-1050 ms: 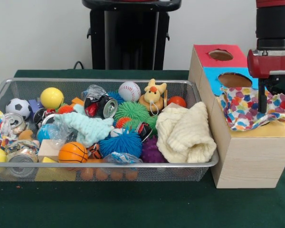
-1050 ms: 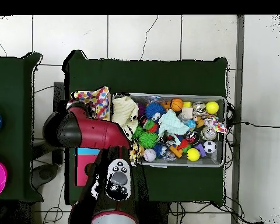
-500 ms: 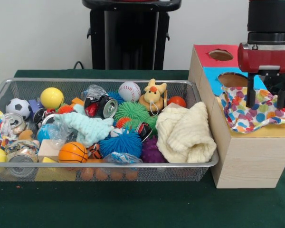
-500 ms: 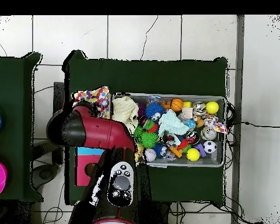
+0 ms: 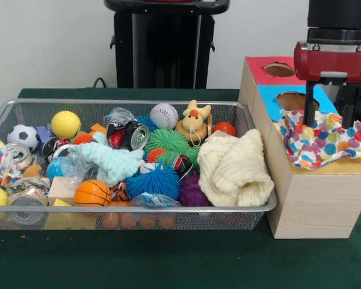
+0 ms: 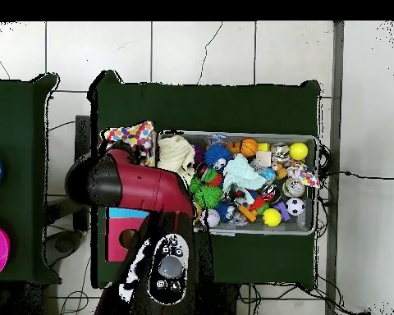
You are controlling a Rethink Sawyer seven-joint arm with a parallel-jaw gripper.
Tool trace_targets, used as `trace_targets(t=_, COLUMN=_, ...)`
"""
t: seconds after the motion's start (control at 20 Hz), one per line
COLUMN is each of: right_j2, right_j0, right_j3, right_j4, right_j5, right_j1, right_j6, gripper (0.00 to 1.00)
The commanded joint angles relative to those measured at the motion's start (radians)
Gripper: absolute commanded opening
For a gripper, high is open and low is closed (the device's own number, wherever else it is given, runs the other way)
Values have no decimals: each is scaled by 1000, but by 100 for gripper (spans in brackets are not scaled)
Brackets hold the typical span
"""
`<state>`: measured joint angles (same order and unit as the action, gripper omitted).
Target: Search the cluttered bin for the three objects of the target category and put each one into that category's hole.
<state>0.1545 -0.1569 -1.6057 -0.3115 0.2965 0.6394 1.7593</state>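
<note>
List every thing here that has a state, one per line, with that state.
Gripper: open, above the cloth, holding nothing.
Multicoloured dotted cloth: crumpled on the wooden box, not in a hole.
Wooden sorting box: red and blue holes uncovered.
Cream knitted cloth: bunched in the wire mesh bin.

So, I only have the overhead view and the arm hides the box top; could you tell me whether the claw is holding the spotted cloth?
Observer: No. In the front view the claw is open, with nothing between its fingers.
Operator: Thank you. Where is the cloth, then?
Observer: The spotted cloth lies crumpled on top of the box, over its yellow section, right under the claw.
Operator: Does it cover the blue section's hole?
Observer: Mostly not. The blue hole shows open, and the cloth only reaches its near rim. I cannot see a hole under the cloth.
</note>
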Motion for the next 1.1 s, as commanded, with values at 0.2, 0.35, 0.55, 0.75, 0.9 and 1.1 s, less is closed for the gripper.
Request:
trace_targets(t=0.2, right_j2=53, right_j0=-36, right_j3=33, right_j4=-41, right_j5=231, right_j1=-8, right_j6=270, gripper=100)
trace_targets(t=0.35, right_j2=60, right_j0=-38, right_j3=48, right_j4=-41, right_j5=259, right_j1=-16, right_j6=269, gripper=100)
trace_targets(t=0.55, right_j2=65, right_j0=-41, right_j3=48, right_j4=-43, right_j5=255, right_j1=-19, right_j6=264, gripper=0)
trace_targets(t=0.75, right_j2=72, right_j0=-45, right_j3=54, right_j4=-37, right_j5=255, right_j1=-23, right_j6=260, gripper=0)
trace_targets(t=0.9, right_j2=78, right_j0=-52, right_j3=53, right_j4=-37, right_j5=255, right_j1=-24, right_j6=260, gripper=0)
trace_targets(t=1.1, right_j2=61, right_j0=-46, right_j3=44, right_j4=-43, right_j5=222, right_j1=-32, right_j6=248, gripper=0)
